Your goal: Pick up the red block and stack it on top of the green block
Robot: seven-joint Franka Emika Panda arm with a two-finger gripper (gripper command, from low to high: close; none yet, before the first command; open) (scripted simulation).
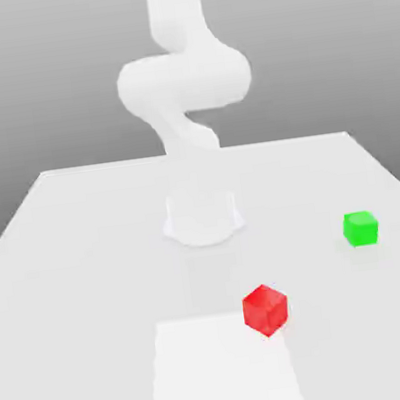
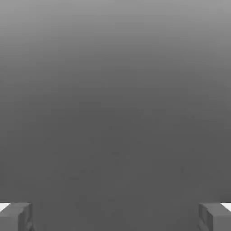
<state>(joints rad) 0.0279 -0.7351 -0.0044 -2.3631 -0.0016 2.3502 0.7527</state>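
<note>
Start: nothing held.
Our claw (image 2: 115, 216) stands wide; red block (image 1: 266, 309) sits on the table (image 1: 86, 254), green block (image 1: 360, 228) well apart at two o'clock. Risk: an off-centre descent nudges red away.

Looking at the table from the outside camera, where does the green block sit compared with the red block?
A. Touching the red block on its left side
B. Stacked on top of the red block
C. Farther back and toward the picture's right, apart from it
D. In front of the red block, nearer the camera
C: the green block rests on the table behind and to the exterior view's right of the red block, with bare table between them.
</note>
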